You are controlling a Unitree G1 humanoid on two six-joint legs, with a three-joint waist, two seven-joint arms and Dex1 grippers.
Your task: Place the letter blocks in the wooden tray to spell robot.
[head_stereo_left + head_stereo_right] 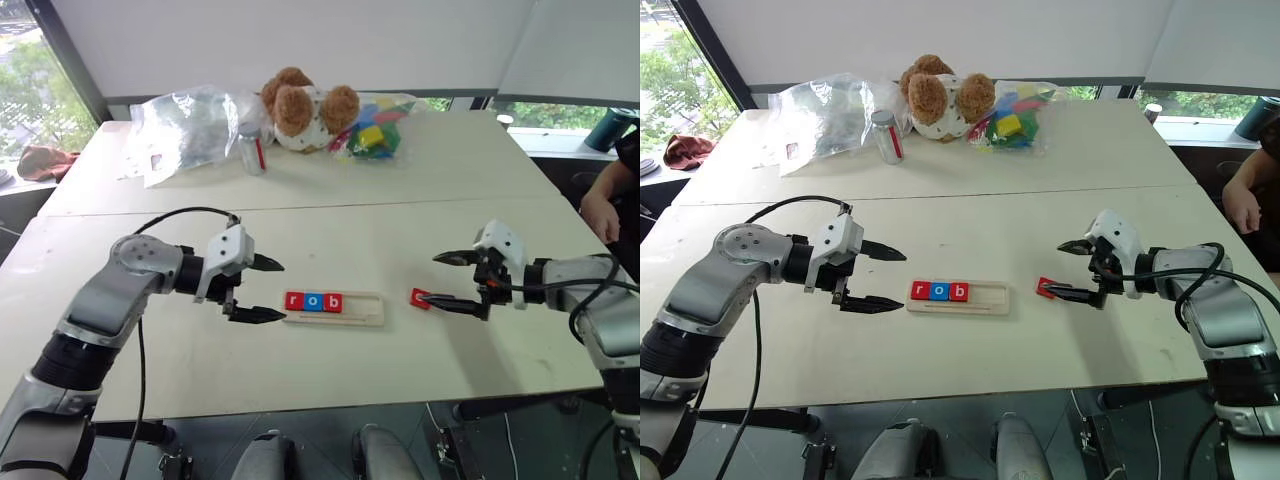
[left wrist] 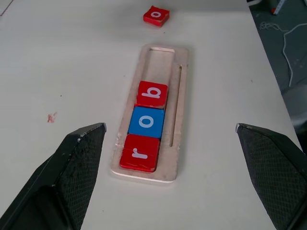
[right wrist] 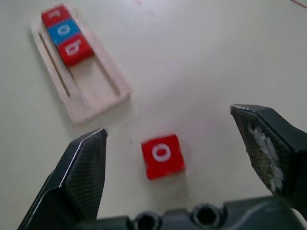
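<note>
Nearest us, both grippers stand fully open and hold nothing. Our left gripper (image 1: 255, 289) hovers at the filled end of the wooden tray (image 1: 368, 308), positioned to steady it, we judge. The tray's letter blocks read "r" (image 2: 139, 153), "o" (image 2: 146, 121), "b" (image 2: 153, 94); two slots remain vacant. Our right gripper (image 3: 180, 143) frames a loose red "o" block (image 3: 162, 155) lying on the table (image 1: 330, 220) just beyond the tray's empty end. Farther back, no writing is legible.

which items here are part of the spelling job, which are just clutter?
Job:
- wooden tray holding red r, blue o, red b
- loose red o tile on the table, right of the tray

Clutter, far edge:
- teddy bear
- bagged toy blocks
- clear plastic bag
- small jar
</note>
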